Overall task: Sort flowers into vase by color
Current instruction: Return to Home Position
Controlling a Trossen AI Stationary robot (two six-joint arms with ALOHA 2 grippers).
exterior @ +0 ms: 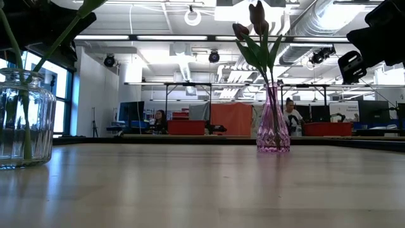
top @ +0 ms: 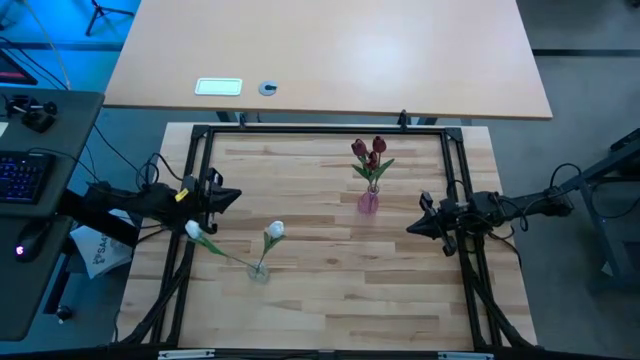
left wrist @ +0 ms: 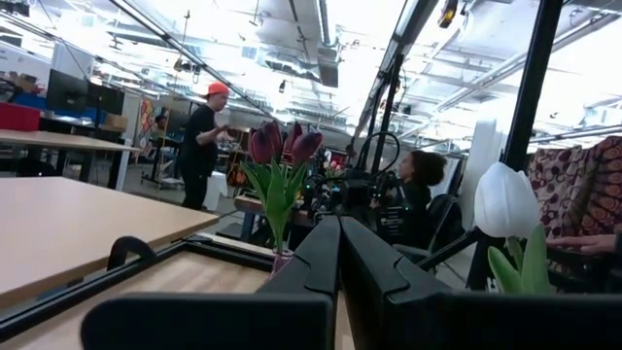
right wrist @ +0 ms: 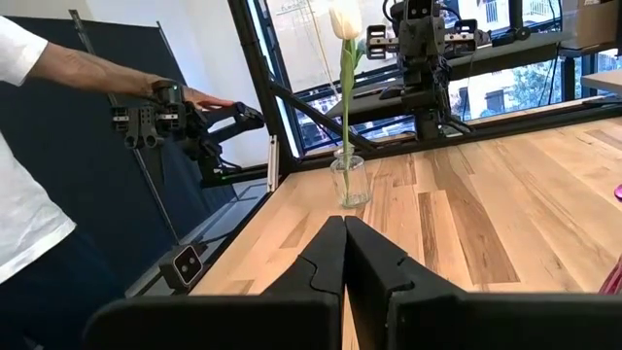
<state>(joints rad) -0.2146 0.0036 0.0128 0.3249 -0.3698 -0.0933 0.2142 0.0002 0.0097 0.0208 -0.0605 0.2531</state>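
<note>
Three dark red tulips stand with their stems in a pink vase at the table's far middle. They also show in the low view and the left wrist view. Two white tulips lean out of a clear glass vase, which also shows in the low view and the right wrist view. My left gripper is shut and empty at the table's left side. My right gripper is shut and empty at the right side, right of the pink vase.
A black frame runs around the wooden table top. A second table stands behind the far edge. A person's arm in a white sleeve rests a hand on a black device beside the table. Bare wood lies along the near edge.
</note>
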